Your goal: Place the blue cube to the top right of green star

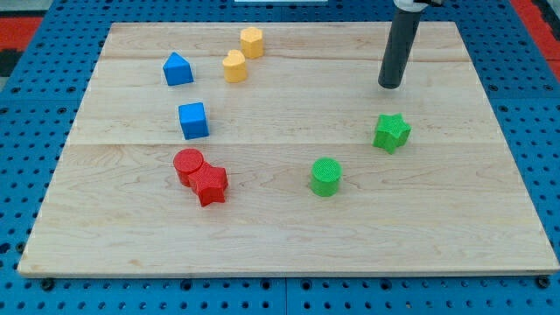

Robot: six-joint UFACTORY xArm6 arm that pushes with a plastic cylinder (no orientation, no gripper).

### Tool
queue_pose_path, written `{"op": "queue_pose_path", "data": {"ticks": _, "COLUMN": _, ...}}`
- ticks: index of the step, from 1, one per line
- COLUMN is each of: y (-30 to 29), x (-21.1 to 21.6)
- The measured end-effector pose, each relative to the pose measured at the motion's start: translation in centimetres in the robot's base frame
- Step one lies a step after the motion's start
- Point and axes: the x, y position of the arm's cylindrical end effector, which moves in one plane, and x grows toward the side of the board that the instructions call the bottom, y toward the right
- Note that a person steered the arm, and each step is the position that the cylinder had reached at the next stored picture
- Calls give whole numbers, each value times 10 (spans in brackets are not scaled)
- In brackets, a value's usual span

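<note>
1. My tip (390,86), the lower end of the straight dark rod, sits on the pale wooden board (289,236) in its upper right part. The rod stands almost upright and its top runs out of the view's top edge.
2. No jaws on this arm, only the rod. The tip touches no block and holds nothing.
3. Nearest block: the green plastic star (391,132), just below the tip toward the view's bottom, with a clear gap between them.
4. Green count: 2. The star, plus a green plastic cylinder (325,176) to its lower left, apart from it.
5. Blue count: 2. The blue plastic cube (193,120) lies in the board's left half, far across from the tip and the green star. A blue house-shaped plastic block (178,69) is above it, toward the view's top, not touching.
6. Red count: 2. A red plastic cylinder (188,165) and a red plastic star (211,185), pressed together, just below the blue cube.
7. Yellow count: 2. A yellow faceted plastic block (252,41) and a second yellow plastic block (234,66), shape unclear, close together near the top, left of centre.
8. Total: 8 blocks on one board, which rests on a blue perforated table (26,140).
</note>
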Motion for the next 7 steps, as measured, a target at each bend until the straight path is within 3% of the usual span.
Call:
{"op": "queue_pose_path", "data": {"ticks": 3, "y": 0, "x": 0}}
{"op": "queue_pose_path", "data": {"ticks": 4, "y": -28, "x": 18}}
{"op": "queue_pose_path", "data": {"ticks": 5, "y": -43, "x": 89}}
{"op": "queue_pose_path", "data": {"ticks": 6, "y": -143, "x": 143}}
{"op": "queue_pose_path", "data": {"ticks": 7, "y": -156, "x": 150}}
